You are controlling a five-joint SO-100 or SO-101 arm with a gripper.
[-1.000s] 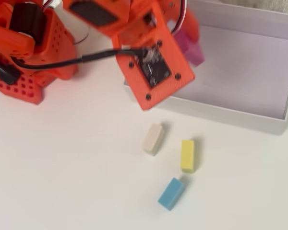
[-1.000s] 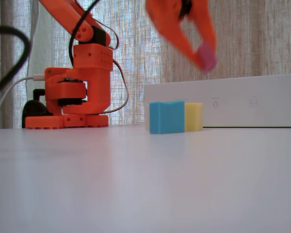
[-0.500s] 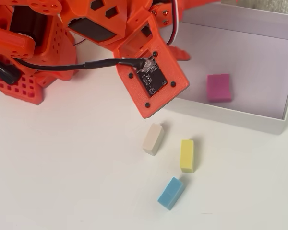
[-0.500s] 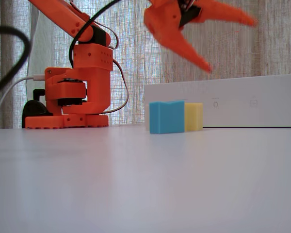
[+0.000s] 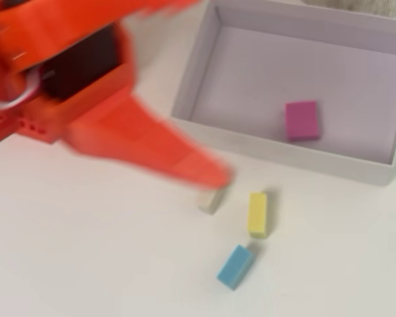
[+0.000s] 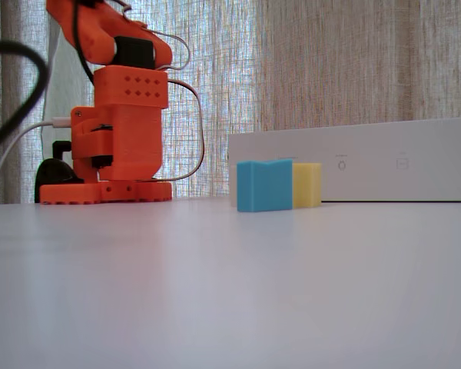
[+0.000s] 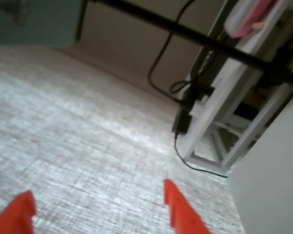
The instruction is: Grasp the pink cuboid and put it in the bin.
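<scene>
Overhead view: arm and gripper (image 5: 214,175) smeared by motion blur, upper part cut off at 10–12 o'clock edges; finger outlines unreadable. Cream block (image 5: 210,200) partly covered by the blurred finger at its 11 o'clock. Bin (image 5: 191,72) clipped at top and right edges. Fixed view: arm (image 6: 119,115) cut off at top, gripper out of frame; yellow block (image 6: 307,184) partly hidden behind blue block (image 6: 264,185); bin interior hidden behind its wall. Wrist view: two fingertips (image 7: 178,209) cut off at 6 o'clock; background soft, out of focus.
</scene>
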